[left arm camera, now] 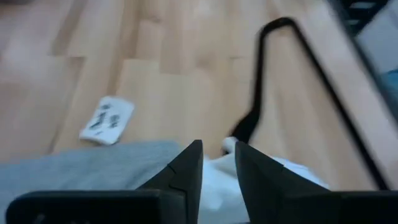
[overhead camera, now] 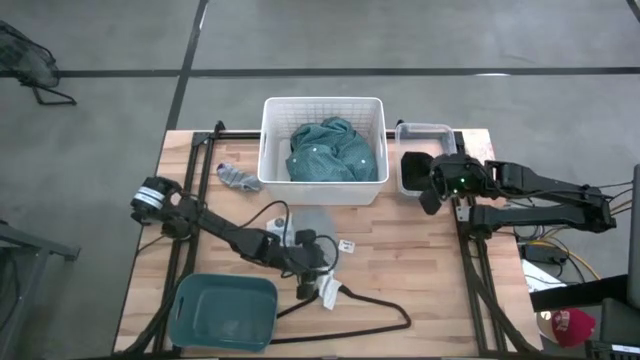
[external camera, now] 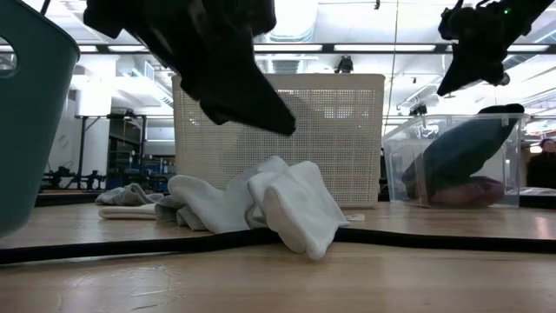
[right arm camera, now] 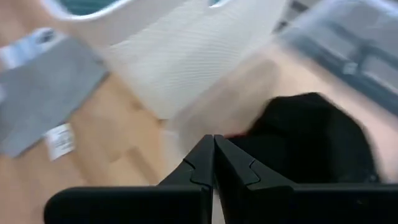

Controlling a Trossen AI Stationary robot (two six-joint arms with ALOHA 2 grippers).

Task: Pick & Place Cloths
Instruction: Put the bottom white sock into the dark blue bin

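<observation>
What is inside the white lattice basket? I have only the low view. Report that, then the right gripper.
Observer: From above, a crumpled teal shirt lies in the white lattice plastic basket.
Operator: Now the right gripper.
Observer: The right gripper is shut with nothing between its fingers, above a black cloth in the clear plastic bin.
Operator: Give me the left one.
Observer: The left gripper hangs open over a small white cloth, beside the thin black hanger.
</observation>
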